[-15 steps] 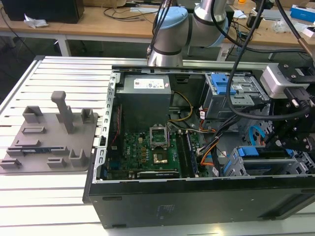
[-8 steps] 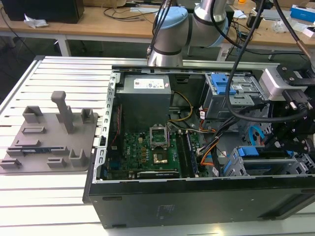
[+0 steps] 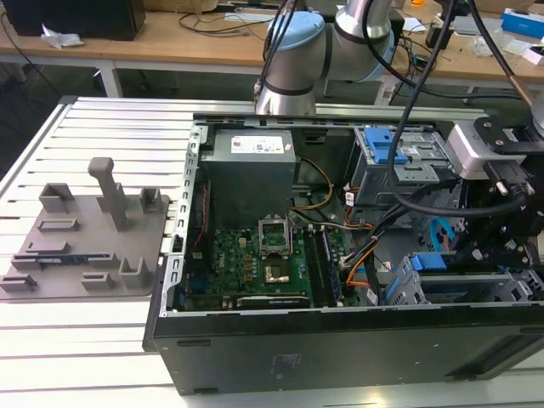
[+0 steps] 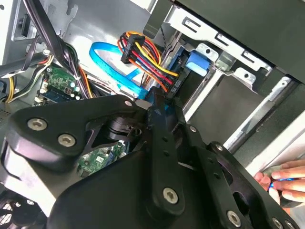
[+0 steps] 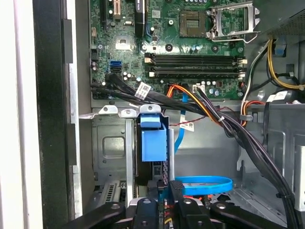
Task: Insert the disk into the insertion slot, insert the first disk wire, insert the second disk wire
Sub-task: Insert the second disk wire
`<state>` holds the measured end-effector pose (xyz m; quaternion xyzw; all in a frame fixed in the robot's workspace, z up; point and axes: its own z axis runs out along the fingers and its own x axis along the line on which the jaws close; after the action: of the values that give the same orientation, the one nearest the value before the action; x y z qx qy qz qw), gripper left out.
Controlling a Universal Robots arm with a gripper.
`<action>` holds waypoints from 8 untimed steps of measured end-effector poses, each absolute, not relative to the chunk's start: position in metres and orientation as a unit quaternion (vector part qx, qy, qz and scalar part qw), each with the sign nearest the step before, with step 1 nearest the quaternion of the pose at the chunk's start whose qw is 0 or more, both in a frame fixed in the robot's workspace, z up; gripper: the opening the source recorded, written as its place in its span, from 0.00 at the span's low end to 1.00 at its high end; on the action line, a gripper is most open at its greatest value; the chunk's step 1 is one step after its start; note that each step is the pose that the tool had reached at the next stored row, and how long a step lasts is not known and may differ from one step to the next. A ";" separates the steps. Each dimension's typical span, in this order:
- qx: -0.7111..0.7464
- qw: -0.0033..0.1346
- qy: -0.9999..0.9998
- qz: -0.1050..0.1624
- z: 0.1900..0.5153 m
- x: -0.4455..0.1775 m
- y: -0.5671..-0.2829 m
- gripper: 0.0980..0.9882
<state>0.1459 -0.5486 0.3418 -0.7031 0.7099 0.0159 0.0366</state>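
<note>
The end effector (image 4: 159, 102) sat deep in the case, its black fingers (image 5: 164, 191) partly open at what looked like a connector at the back of the disk (image 5: 153, 143). That connector was mostly hidden, so I cannot tell which wire it was. The disk stood edge-on in its blue carrier inside the slot (image 5: 112, 148), the low grey cage by the case wall, so the insertion step looked finished and a wire step was in hand. The next move would call for a straight, gentle push along the socket, with no twist. Just beyond the fingers, a blue flat cable (image 4: 112, 59) looped past and a bundle of coloured wires (image 4: 143, 55) ran to a black plug. Farther off lay the motherboard (image 5: 176, 43). At one edge of the second wrist view, a person's fingers (image 4: 281, 181) were near the case.
</note>
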 end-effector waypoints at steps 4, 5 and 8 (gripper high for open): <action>-0.703 0.037 0.710 0.016 0.358 0.146 -0.548 0.16; -0.703 0.037 0.710 0.016 0.361 0.146 -0.548 0.16; -0.703 0.036 0.710 0.015 0.368 0.146 -0.548 0.16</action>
<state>0.1457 -0.5478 0.3676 -0.7032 0.7099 0.0146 0.0359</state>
